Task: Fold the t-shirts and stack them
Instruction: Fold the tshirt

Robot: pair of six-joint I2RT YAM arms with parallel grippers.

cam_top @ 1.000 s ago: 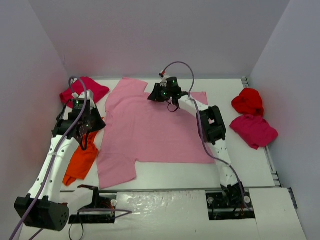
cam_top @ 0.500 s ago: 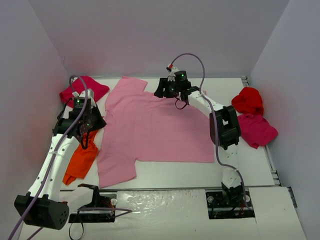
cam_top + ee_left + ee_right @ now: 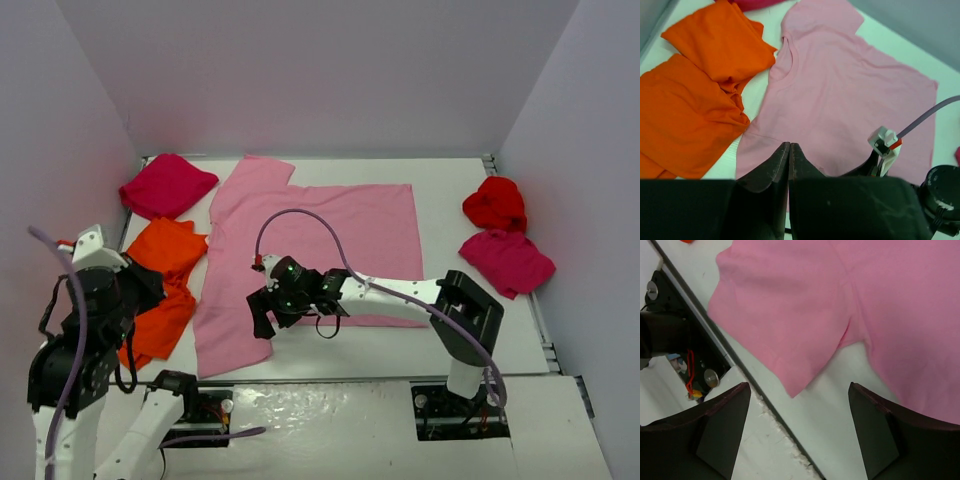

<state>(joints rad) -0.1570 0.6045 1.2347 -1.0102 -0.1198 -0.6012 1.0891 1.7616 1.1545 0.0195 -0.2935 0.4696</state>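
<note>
T-shirts: six in the top view, lying in separate spots on the table (image 3: 835, 390).
Pink t-shirt (image 3: 320, 240): one, spread flat in the middle. Its near sleeve lies under the right jaws, with the sleeve corner showing between the two fingertips in the wrist view.
Orange t-shirts (image 3: 715, 45) (image 3: 680, 125): two, rumpled and touching each other, ahead of the left jaws and off to their left. The pink one lies ahead and to their right.
Magenta t-shirts (image 3: 165, 185) (image 3: 505, 262): two. One is bunched in the far left corner, beyond the orange pair as seen from the left jaws. The other lies at the right edge, well apart from both sets of jaws.
Red t-shirt (image 3: 495, 202): one, bunched, touching the far side of the right-hand magenta one.
Left gripper (image 3: 789, 150): fingers pressed flat together, nothing between them.
Left arm (image 3: 85, 330): raised high at the near left corner, wrist tipped down toward the orange pair.
Right gripper (image 3: 799, 390): fingers spread wide, gripping nothing, hanging over the sleeve near the table's front edge.
Right arm (image 3: 400, 292): elbow bent close to its base, forearm stretched low and leftward along the pink t-shirt's near hem.
</note>
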